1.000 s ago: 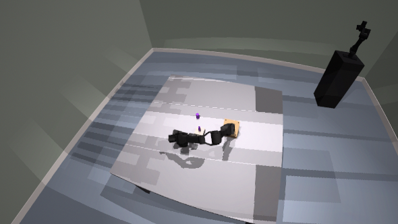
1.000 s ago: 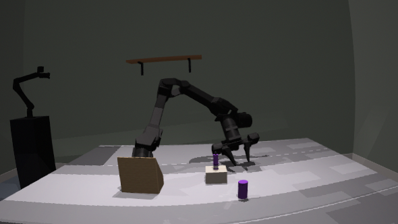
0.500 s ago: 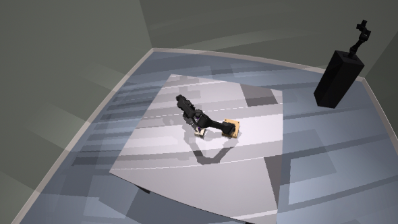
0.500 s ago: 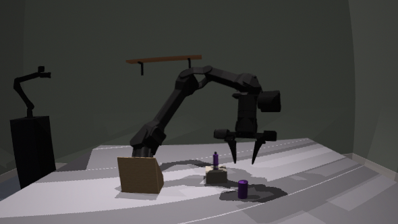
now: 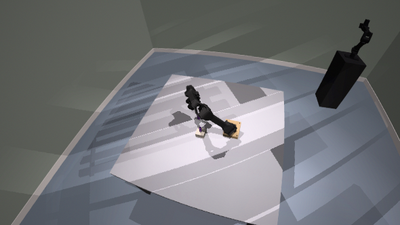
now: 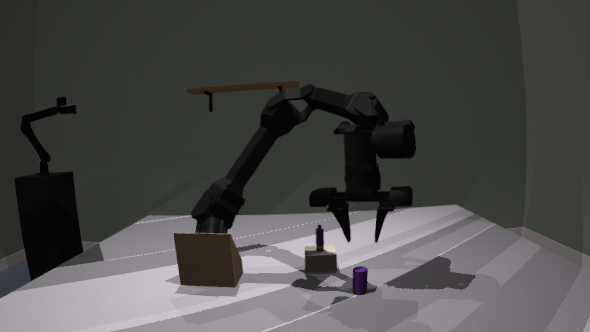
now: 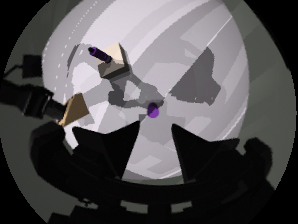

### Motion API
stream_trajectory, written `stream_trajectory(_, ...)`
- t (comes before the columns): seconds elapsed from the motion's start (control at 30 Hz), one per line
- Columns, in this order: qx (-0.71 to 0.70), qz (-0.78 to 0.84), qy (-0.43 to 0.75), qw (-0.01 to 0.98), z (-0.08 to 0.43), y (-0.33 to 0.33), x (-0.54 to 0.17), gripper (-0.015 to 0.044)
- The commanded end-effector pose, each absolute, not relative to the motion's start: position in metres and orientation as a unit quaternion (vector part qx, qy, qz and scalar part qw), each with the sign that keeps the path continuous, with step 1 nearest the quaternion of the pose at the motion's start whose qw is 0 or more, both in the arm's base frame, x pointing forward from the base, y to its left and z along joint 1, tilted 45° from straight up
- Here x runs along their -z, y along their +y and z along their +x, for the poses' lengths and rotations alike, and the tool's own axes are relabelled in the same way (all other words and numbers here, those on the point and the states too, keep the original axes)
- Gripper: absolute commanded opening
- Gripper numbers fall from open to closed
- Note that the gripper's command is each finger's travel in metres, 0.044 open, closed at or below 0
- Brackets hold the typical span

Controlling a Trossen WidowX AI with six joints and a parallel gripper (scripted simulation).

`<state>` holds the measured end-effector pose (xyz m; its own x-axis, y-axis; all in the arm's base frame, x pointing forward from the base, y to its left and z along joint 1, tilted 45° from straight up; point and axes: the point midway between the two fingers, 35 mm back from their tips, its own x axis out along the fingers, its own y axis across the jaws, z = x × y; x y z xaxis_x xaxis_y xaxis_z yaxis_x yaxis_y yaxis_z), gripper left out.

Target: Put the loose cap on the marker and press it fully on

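Gripper [image 6: 363, 241] [image 7: 156, 124] half open, nothing held, above purple cap [image 6: 360, 281] [image 7: 153, 110] at lower right of exterior frame, 1 marker [image 5: 200, 129] [image 6: 319, 237] [image 7: 100, 54] upright
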<state>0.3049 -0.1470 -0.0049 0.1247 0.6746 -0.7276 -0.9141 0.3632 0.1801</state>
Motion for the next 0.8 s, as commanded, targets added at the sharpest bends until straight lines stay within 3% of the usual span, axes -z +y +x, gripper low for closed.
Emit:
stream_trajectory(0.0,-0.548,-0.149,0.379,0.731,0.305,-0.128,0.021,0.0244)
stream_trajectory(0.77,-0.548,-0.148,0.38,0.731,0.311,-0.106,0.046,0.0244)
